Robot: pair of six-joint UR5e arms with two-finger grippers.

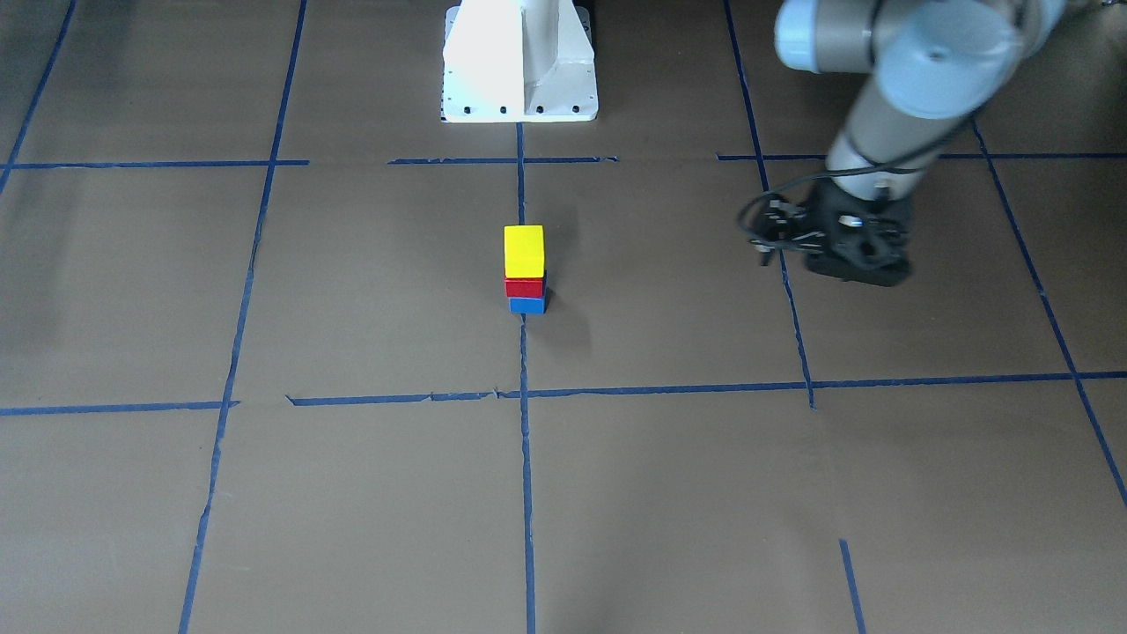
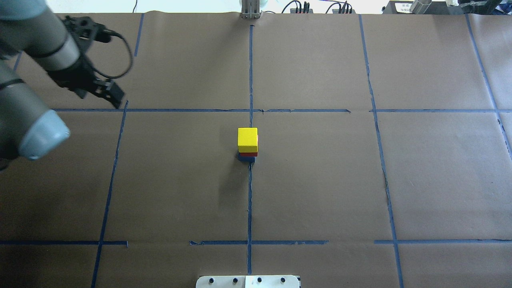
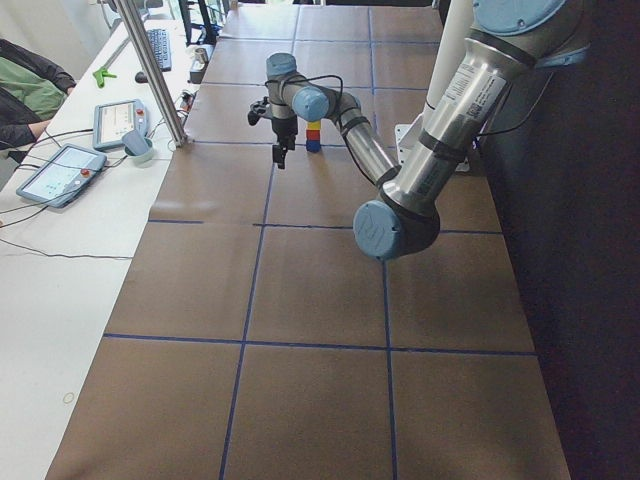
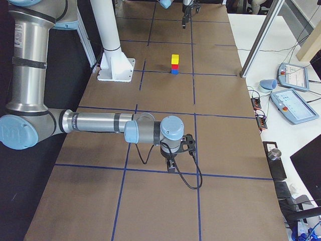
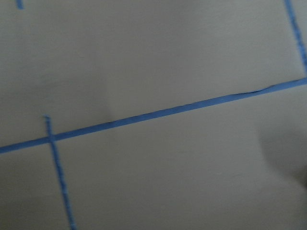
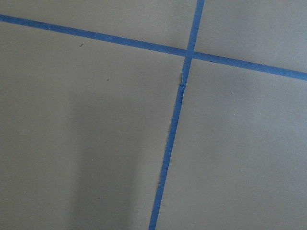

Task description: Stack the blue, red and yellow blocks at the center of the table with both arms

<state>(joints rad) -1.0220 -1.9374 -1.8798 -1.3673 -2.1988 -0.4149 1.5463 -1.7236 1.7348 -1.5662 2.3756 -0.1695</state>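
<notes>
**Left end effector** (image 2: 113,96): Hangs above the table (image 1: 352,502) beside a crossing of the blue tape lines (image 2: 120,132). It is on the robot's left and well apart from the stack. In the overhead and front-facing views its fingers merge into one dark mass, so it cannot be told whether they are parted or closed. The left wrist view is blurred and shows only table surface and tape.

**Right end effector** (image 4: 171,165): Appears only in the right side view, pointing down, well above the table, far from the stack. Its state cannot be told. The right wrist view shows only a tape crossing.

**Stack:** The blue block (image 1: 526,305) rests on the table at centre, on the middle tape line. The red block (image 1: 525,287) sits on it, and the yellow block (image 1: 524,251) sits on top. In the overhead view the yellow block hides all but thin edges of the two below.
</notes>
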